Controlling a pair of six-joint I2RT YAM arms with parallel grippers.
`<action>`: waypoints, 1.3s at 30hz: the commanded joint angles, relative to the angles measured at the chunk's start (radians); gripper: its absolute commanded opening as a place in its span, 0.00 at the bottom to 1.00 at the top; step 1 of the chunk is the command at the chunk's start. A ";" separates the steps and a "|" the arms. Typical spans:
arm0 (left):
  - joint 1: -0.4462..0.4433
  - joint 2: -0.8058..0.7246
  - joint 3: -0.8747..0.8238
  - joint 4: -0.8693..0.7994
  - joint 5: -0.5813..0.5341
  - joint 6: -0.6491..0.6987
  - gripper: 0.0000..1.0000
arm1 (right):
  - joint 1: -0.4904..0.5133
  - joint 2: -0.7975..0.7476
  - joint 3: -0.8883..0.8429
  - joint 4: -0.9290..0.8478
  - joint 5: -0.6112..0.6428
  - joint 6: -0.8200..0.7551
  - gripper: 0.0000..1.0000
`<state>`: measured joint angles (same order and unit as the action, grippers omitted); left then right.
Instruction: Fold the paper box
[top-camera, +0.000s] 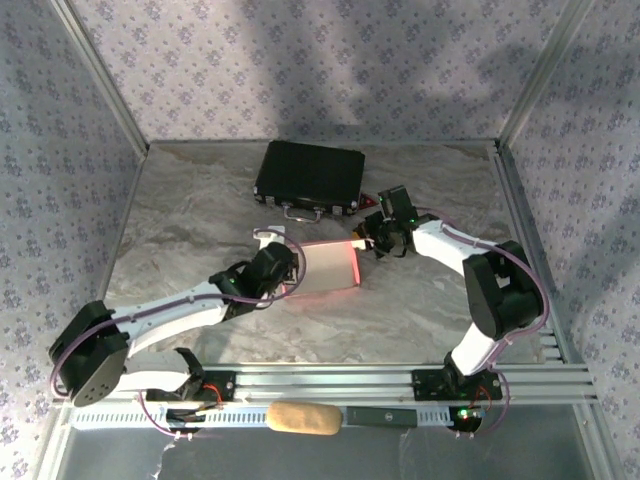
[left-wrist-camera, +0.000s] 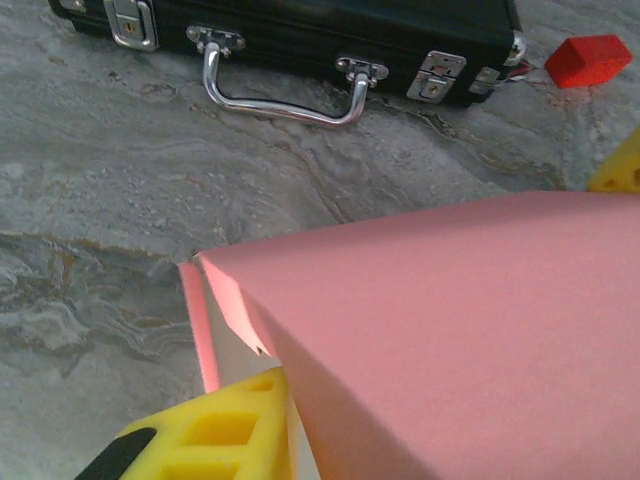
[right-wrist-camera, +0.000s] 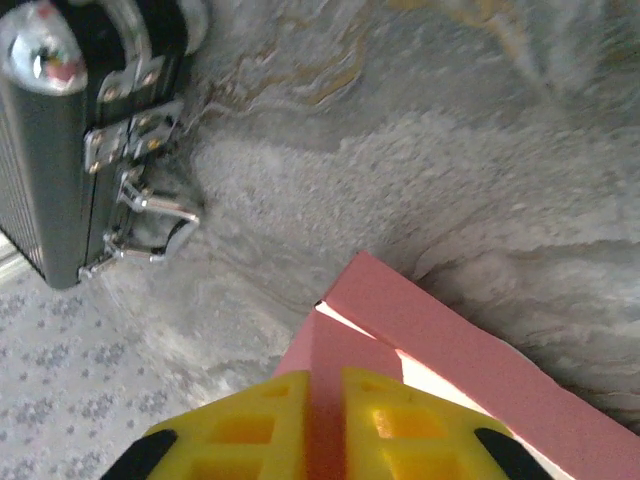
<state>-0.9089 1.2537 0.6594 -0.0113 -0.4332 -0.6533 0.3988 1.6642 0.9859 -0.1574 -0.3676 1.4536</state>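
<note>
Covering the floor of the cell is a grey marbled table (top-camera: 190, 230), lit from above so that a bright patch falls across its middle. Walls of pale wallpaper (top-camera: 300, 60) with a small flower print close in the far side and both flanks, held by slanting aluminium posts (top-camera: 100, 70). A slotted metal rail (top-camera: 400, 383) runs along the near edge, with a tan, roll-shaped pad (top-camera: 300, 418) lying just near of it. A black case (top-camera: 310, 177) with a chrome handle and latches lies flat at the far middle, and a tiny red block (left-wrist-camera: 590, 60) sits just beside its right end.

The paper box (top-camera: 328, 266), of pink card, sits at the centre of the table, a little near of the case and apart from it, between the two arms. The left claw (top-camera: 285, 268) is at its left end. In the left wrist view one yellow finger (left-wrist-camera: 215, 430) lies against the paler inner wall under the sloping pink panel, but the card hides the other finger, so I cannot tell whether that claw grips. The right claw (right-wrist-camera: 325, 385) meets the box at its far right corner. There its two yellow fingers are drawn close together with a pink flap pinched between them.
</note>
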 joint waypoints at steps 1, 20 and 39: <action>-0.005 0.029 -0.038 0.202 -0.018 0.085 0.22 | -0.017 -0.052 -0.055 -0.008 -0.060 -0.011 0.25; -0.003 0.083 -0.105 0.333 -0.029 0.075 0.19 | -0.057 -0.083 -0.074 -0.054 -0.209 -0.022 0.39; 0.003 0.096 -0.117 0.358 -0.057 0.080 0.09 | -0.184 -0.028 0.068 -0.382 -0.427 -0.272 0.45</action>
<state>-0.9096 1.3369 0.5411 0.3035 -0.4870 -0.5861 0.2195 1.6218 1.0203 -0.4763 -0.7055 1.2350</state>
